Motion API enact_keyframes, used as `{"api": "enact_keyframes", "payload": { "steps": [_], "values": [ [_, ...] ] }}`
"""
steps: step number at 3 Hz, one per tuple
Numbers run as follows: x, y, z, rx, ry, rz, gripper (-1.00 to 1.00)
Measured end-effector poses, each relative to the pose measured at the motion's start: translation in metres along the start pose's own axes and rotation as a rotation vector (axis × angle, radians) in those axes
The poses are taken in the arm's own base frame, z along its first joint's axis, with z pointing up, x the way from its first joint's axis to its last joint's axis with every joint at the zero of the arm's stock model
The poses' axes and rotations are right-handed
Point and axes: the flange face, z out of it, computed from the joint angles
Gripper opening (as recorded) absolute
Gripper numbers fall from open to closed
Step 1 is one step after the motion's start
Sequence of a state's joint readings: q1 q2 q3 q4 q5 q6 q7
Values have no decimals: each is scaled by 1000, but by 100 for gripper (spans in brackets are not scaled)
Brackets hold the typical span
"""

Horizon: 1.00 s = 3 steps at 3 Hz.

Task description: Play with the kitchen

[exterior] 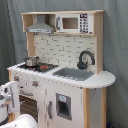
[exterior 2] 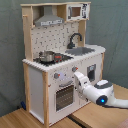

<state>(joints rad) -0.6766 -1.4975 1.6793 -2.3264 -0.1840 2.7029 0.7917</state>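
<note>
Grey curtain [exterior: 12, 20] behind everything, wood floor [exterior 2: 20, 117] underneath in the second exterior view. On it stands the kitchen [exterior 2: 62, 60], white and light wood, with a hood [exterior: 40, 27] and microwave [exterior: 75, 23] up top. Lower down, a black faucet [exterior: 84, 59] curves over the grey sink [exterior: 75, 74], and a little pot [exterior 2: 47, 56] sits on the stove, handy for pretend cooking.

The arm [exterior 2: 100, 95] comes in from the second exterior view's right, with the gripper [exterior 2: 76, 76] up against the front panel, just beside the knobs [exterior 2: 56, 76] and at the oven door's upper right edge. Looks like it's just pushed the oven door shut, probably the easiest bit to fiddle with. Can't tell how the gripper is set.
</note>
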Motion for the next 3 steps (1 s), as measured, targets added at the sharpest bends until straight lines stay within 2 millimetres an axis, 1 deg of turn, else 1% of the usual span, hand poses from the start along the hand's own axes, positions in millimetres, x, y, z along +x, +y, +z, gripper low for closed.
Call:
{"api": "enact_keyframes", "payload": {
  "steps": [1, 2, 3],
  "values": [
    [6, -2, -44, -1, 55, -25, 100],
    [17, 8, -77, -30, 122, -59, 100],
    [27, 22, -95, -65, 176, -92, 100]
  ]
}}
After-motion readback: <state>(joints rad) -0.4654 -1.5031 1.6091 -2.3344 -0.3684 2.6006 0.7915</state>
